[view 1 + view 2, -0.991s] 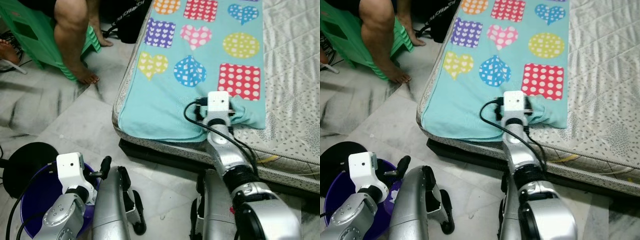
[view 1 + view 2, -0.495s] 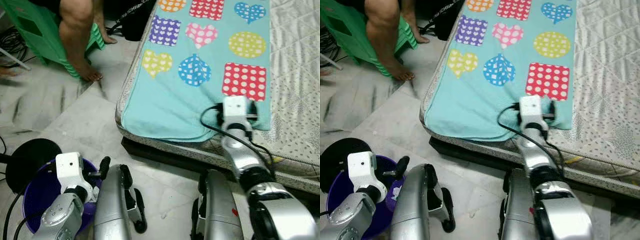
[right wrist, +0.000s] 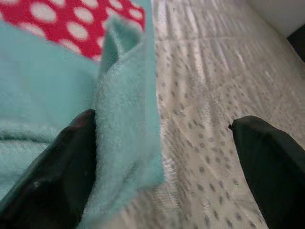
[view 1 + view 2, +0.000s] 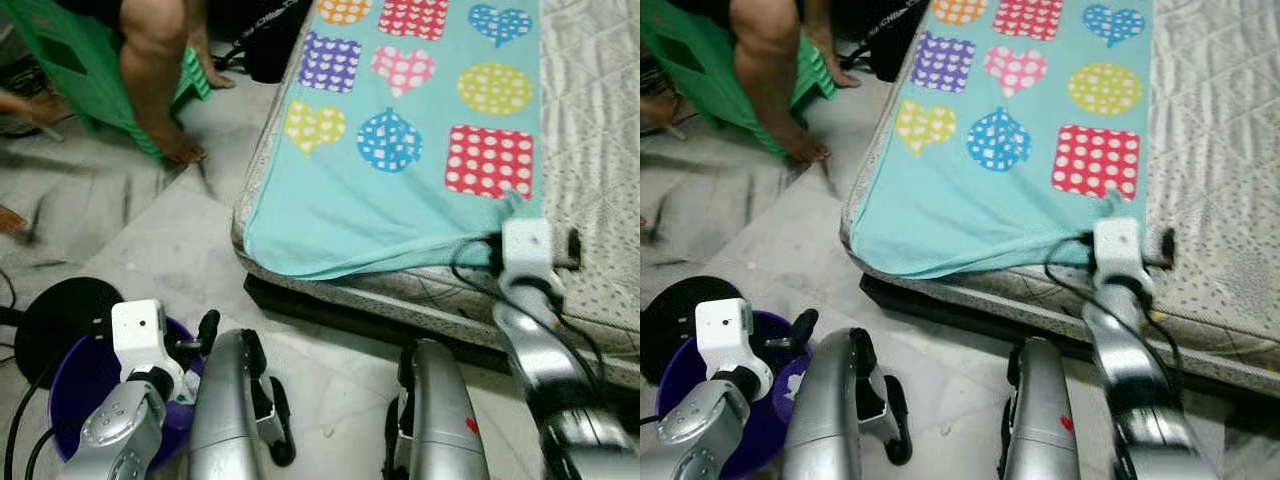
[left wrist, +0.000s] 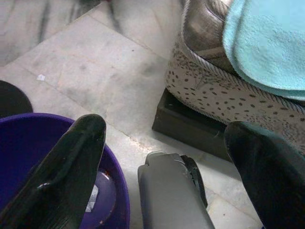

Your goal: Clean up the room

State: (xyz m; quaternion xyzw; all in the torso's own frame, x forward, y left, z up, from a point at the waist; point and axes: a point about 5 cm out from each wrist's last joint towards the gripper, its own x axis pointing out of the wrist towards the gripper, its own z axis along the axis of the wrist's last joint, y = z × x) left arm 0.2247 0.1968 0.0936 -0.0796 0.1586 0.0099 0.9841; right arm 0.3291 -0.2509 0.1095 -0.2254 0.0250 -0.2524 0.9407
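Hanging low, our left tool [image 5: 162, 157] spreads wide above a purple bucket [image 4: 70, 395] on the floor [image 4: 150, 250]. Our right tool [image 3: 157, 157] rests on the bed [image 4: 600, 130], fingers wide too, gripping nothing. A bunched corner of the teal blanket [image 3: 119, 109] lies against one finger [image 3: 57, 176]; bare mattress runs under the other. Beyond that tool the blanket spreads flat, patterned with hearts and dots. Farther left, a person's leg [image 4: 150, 70] stands by a green stool [image 4: 60, 70].

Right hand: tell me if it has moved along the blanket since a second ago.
Yes. The right hand slid rightward, from below the red dotted square to the blanket's right corner.
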